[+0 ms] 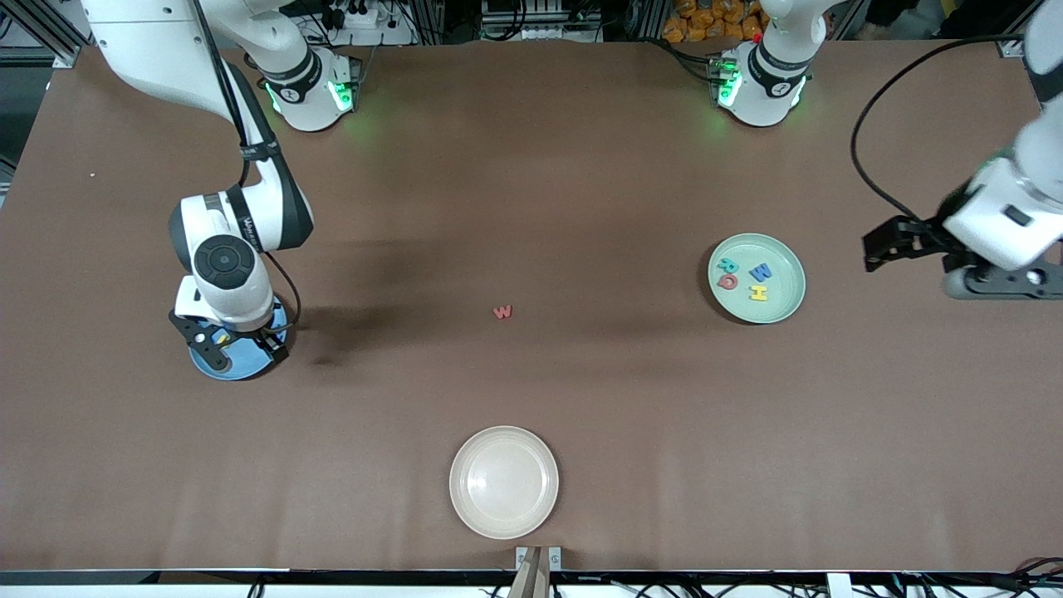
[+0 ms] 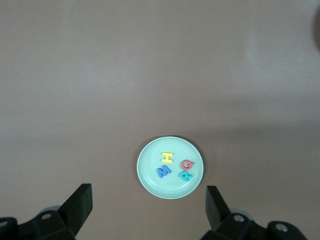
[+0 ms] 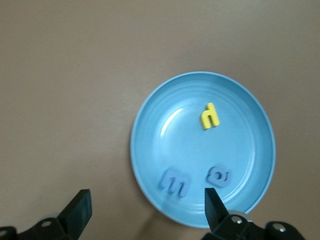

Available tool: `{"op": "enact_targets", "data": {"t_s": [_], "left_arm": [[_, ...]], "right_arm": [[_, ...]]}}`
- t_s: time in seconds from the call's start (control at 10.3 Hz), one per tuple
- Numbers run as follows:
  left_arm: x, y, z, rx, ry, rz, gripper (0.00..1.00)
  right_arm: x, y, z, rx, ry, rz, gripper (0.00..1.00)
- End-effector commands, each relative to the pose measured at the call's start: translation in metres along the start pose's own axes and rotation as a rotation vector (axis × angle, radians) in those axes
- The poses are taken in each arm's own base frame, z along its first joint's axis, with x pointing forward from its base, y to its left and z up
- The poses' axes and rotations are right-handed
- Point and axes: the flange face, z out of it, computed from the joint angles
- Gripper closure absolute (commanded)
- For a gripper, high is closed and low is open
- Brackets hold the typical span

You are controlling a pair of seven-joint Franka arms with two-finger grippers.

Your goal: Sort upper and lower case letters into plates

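Right pincer (image 1: 235,345) released over blue plate (image 3: 202,150), left pincer (image 1: 893,245) released beside mint plate (image 1: 756,278), red letter (image 1: 502,312) mid-desk.

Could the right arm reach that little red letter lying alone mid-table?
Probably yes. The right tool hangs open and empty over the sky blue plate, and only bare tabletop lies between it and the red letter w.

Bare brown table (image 1: 531,183) lies all around the red w (image 1: 502,312), so I can come down on it from any side. My right gripper (image 1: 237,345) hangs over the blue plate (image 1: 241,365), covering most of it; the green plate (image 1: 756,278) lies uncovered.
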Motion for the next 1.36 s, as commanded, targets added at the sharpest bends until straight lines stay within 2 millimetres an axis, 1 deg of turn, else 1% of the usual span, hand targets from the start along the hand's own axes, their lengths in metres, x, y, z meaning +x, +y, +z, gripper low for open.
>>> {"op": "enact_targets", "data": {"t_s": [0.0, 0.1, 0.19, 0.29, 0.39, 0.49, 0.58, 0.68, 0.78, 0.88, 0.97, 1.07, 1.17, 1.27], "left_arm": [[-0.005, -0.023, 0.002, 0.018, -0.03, 0.022, 0.0], [-0.005, -0.038, 0.006, 0.02, -0.042, 0.054, 0.0], [-0.005, -0.057, 0.017, -0.006, -0.067, 0.084, 0.0], [-0.007, -0.074, 0.027, -0.024, -0.087, 0.103, 0.0], [-0.006, -0.072, 0.026, -0.012, -0.084, 0.144, 0.0], [-0.005, -0.065, 0.026, -0.01, -0.084, 0.155, 0.0], [-0.005, -0.065, 0.025, -0.009, -0.082, 0.146, 0.0], [-0.003, -0.064, 0.026, -0.012, -0.077, 0.132, 0.0], [-0.002, -0.058, 0.025, -0.008, -0.07, 0.098, 0.0], [-0.002, -0.051, 0.024, -0.008, -0.068, 0.039, 0.0], [-0.002, -0.051, 0.022, -0.007, -0.064, 0.033, 0.0], [-0.002, -0.051, 0.022, -0.007, -0.064, 0.029, 0.0], [-0.002, -0.05, 0.022, -0.007, -0.064, 0.018, 0.0], [0.0, -0.049, 0.021, -0.012, -0.052, 0.01, 0.0]], "right_arm": [[-0.007, -0.031, -0.031, 0.085, -0.072, 0.082, 0.0], [-0.014, -0.04, -0.035, 0.105, -0.096, 0.098, 0.0], [-0.025, -0.049, -0.038, 0.116, -0.112, 0.093, 0.0], [-0.043, -0.065, -0.043, 0.131, -0.121, 0.073, 0.0], [-0.057, -0.081, -0.05, 0.145, -0.142, 0.08, 0.0], [-0.065, -0.095, -0.051, 0.135, -0.163, 0.102, 0.0], [-0.077, -0.112, -0.054, 0.126, -0.164, 0.142, 0.0], [-0.085, -0.127, -0.055, 0.117, -0.163, 0.219, 0.0], [-0.096, -0.139, -0.059, 0.109, -0.171, 0.288, 0.0], [-0.111, -0.148, -0.063, 0.105, -0.175, 0.351, 0.0], [-0.126, -0.154, -0.065, 0.102, -0.188, 0.404, 0.0], [-0.141, -0.165, -0.067, 0.108, -0.206, 0.439, 0.0], [-0.163, -0.178, -0.065, 0.111, -0.23, 0.479, 0.0], [-0.181, -0.186, -0.066, 0.12, -0.246, 0.496, 0.0]]}}
